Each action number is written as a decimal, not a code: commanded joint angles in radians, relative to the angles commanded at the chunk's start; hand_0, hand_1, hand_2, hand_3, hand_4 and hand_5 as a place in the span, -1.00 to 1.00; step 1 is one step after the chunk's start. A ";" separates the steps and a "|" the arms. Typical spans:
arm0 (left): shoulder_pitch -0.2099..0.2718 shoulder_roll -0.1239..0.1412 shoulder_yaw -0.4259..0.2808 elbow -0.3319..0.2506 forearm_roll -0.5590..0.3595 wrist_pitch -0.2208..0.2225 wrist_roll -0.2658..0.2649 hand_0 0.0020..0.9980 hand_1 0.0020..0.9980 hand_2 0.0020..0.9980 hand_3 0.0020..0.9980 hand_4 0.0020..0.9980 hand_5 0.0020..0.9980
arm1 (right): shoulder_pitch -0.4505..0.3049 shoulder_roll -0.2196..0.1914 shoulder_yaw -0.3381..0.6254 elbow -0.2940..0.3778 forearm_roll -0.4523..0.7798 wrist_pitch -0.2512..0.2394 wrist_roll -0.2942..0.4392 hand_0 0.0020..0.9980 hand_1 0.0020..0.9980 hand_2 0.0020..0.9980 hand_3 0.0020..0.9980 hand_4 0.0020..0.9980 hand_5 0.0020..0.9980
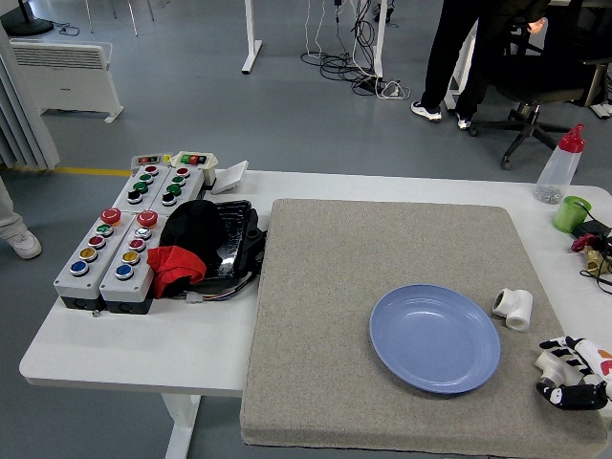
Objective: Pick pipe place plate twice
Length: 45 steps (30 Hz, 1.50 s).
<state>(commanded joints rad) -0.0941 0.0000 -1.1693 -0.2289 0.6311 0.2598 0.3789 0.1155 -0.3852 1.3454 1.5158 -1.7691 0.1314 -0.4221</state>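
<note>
A blue plate [435, 337] lies on the grey mat [335, 277], right of centre, with nothing on it. A white T-shaped pipe fitting [513, 308] lies on the mat just right of the plate. A second white pipe fitting [552, 363] lies nearer the front right corner. My right hand [571, 372] comes in from the right edge and its fingers curl around this second fitting, which rests on the mat. My left hand is out of view.
Several grey button boxes [113, 251] and a black tray with red and black cloth [196, 247] stand at the left. A clear bottle with a red cap [559, 166] and a green cup [572, 213] stand at the far right. A person [469, 57] stands far behind.
</note>
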 joint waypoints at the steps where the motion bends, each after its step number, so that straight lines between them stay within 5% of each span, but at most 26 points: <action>1: 0.000 0.000 -0.001 0.000 0.002 0.000 0.000 0.27 0.21 0.27 0.41 0.25 1.00 | 0.000 0.000 0.000 0.001 0.002 -0.008 0.006 0.05 0.19 0.31 0.45 0.27 -0.52; 10: 0.003 0.000 -0.006 -0.001 0.009 0.000 0.001 0.27 0.21 0.27 0.41 0.25 1.00 | 0.000 -0.011 -0.004 0.032 0.006 -0.058 0.044 -0.02 0.15 0.27 0.41 0.21 -0.56; 20: 0.014 0.000 -0.019 -0.004 0.027 0.003 0.011 0.27 0.21 0.27 0.41 0.25 1.00 | 0.082 -0.033 -0.100 0.080 0.078 -0.091 0.134 -0.01 0.14 0.24 0.38 0.18 -0.58; 31: 0.011 0.000 -0.006 -0.003 0.013 0.000 0.009 0.27 0.21 0.27 0.41 0.25 1.00 | 0.212 0.007 -0.287 -0.024 0.161 -0.102 0.210 0.02 0.17 0.24 0.37 0.16 -0.62; 41: 0.007 0.000 0.000 -0.003 0.004 0.000 0.007 0.27 0.21 0.27 0.41 0.25 1.00 | 0.346 0.056 -0.449 -0.110 0.150 -0.052 0.178 0.19 0.27 0.32 0.39 0.17 -0.62; 42: 0.007 0.000 0.000 -0.003 0.004 0.000 0.007 0.27 0.21 0.27 0.41 0.25 1.00 | 0.350 0.058 -0.454 -0.114 0.148 -0.051 0.175 0.50 0.53 0.90 0.87 0.34 -0.60; 45: 0.006 0.000 0.002 -0.003 0.002 0.000 0.005 0.27 0.21 0.27 0.41 0.25 1.00 | 0.367 0.071 -0.474 -0.134 0.142 -0.059 0.179 0.50 0.53 0.90 0.87 0.34 -0.60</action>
<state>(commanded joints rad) -0.0877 0.0000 -1.1678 -0.2314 0.6330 0.2601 0.3841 0.4829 -0.3146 0.8719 1.3823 -1.6275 0.0721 -0.2435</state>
